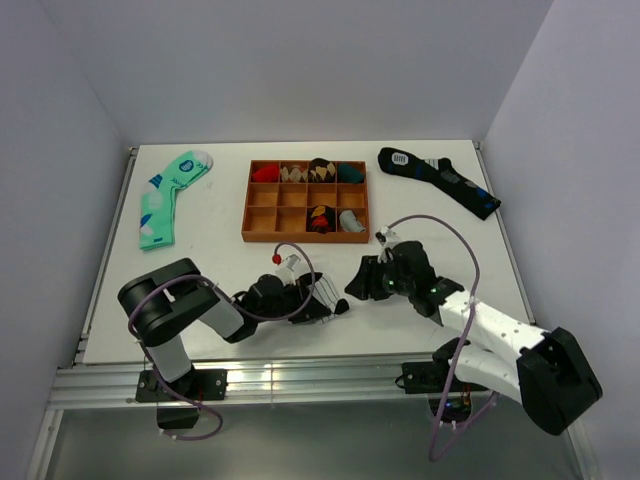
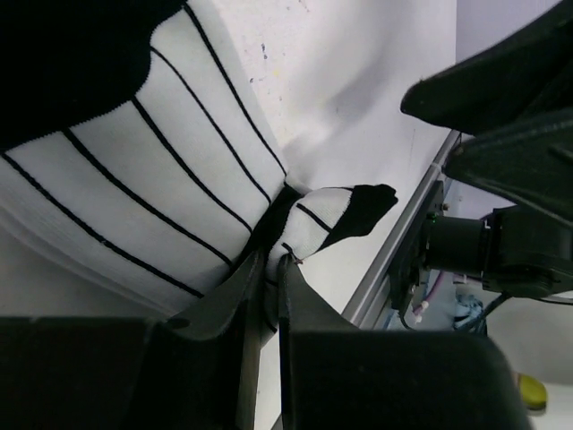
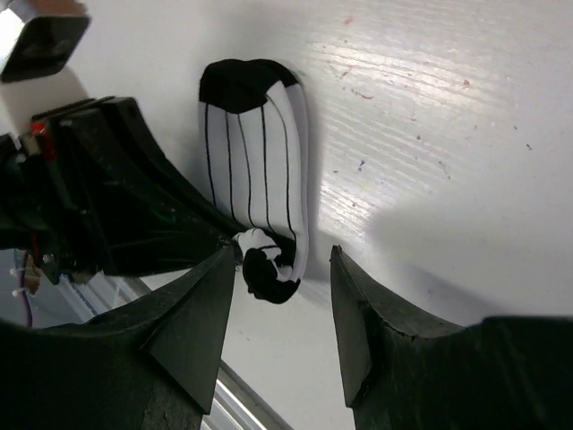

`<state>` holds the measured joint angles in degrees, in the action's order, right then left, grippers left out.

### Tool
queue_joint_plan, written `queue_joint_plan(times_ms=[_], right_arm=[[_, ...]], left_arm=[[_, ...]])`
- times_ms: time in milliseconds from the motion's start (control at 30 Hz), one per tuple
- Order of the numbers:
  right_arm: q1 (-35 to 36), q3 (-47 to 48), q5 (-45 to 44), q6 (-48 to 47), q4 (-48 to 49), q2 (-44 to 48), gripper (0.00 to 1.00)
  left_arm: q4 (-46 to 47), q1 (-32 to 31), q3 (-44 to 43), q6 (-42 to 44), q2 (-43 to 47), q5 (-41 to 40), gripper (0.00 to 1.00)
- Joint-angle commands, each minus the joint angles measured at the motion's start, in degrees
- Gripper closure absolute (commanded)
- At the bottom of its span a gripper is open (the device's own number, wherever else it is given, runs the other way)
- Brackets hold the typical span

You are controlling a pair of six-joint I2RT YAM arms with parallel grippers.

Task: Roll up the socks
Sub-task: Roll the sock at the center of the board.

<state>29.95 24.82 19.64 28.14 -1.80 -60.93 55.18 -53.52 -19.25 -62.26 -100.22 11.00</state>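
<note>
Between the tips of your left pincer (image 2: 273, 260) you see the striped sock (image 2: 161, 170) pinched tight on the worktop (image 2: 358, 81); your right pincer (image 3: 282, 255) stands open, the sock's bunched end just ahead of its gap.

Both wrist views close on sock (image 3: 260, 170)

No wording or number can be read anywhere. At two o'clock on the worktop (image 1: 215, 255), the long black sock (image 1: 447, 180) bears a small white label (image 1: 399, 157), its print too tiny to decipher.
</note>
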Motion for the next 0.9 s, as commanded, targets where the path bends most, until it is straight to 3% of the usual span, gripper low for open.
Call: queue_joint_plan(times_ms=[0, 233, 467, 600, 867], right_arm=[[-0.07, -4.24, 2.5, 1.48, 12.25, 5.54, 0.46], [3.17, -9.61, -0.03, -0.28, 21.31, 12.14, 0.45], [12.92, -9.7, -4.96, -3.62, 28.07, 11.01, 0.44], [16.71, -10.84, -4.35, -4.5, 33.87, 6.89, 0.43], [16.98, -13.13, 0.57, -3.44, 49.95, -3.66, 0.43]], left_arm=[[-24.32, 2.54, 4.66, 3.37, -3.75, 2.0, 1.0], [-29.68, 7.71, 3.42, 4.69, -3.31, 7.53, 1.0], [-38.64, 13.87, 0.79, 8.29, -3.84, 12.81, 1.0], [-42.34, 17.91, -0.52, 10.75, -2.61, 15.97, 1.0], [-47.53, 24.6, -3.43, 13.21, -2.69, 19.84, 1.0]])
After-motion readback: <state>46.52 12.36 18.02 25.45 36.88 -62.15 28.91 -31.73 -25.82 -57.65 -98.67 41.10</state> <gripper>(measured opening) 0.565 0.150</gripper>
